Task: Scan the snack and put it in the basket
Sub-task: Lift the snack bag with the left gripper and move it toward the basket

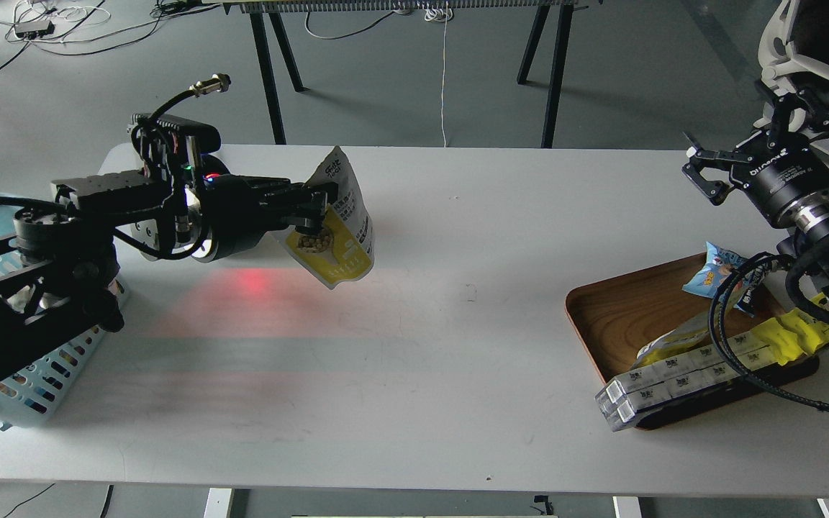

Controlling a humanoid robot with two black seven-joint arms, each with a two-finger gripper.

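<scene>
Head view: left gripper (319,210) pinches the snack pouch (335,219) near its left edge above the table's (443,324) left-centre area, right gripper (709,173) spread empty; pouch likely light, floppy, slippery, best held near its sealed edge.

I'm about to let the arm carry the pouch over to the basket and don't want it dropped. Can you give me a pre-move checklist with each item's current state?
1. Left gripper clamped on the snack pouch: ok, fingers closed on its left side.
2. Pouch clear of the table: ok, it hangs tilted above the surface.
3. Grip security: cannot tell; the pouch is held near one edge and dangles.
4. Light blue basket open to receive it: cannot tell, the left arm hides most of it.
5. Right gripper out of the way: ok, open and empty, above the far right table edge.
6. Scan done: cannot tell; only a red glow shows on the table.
</scene>
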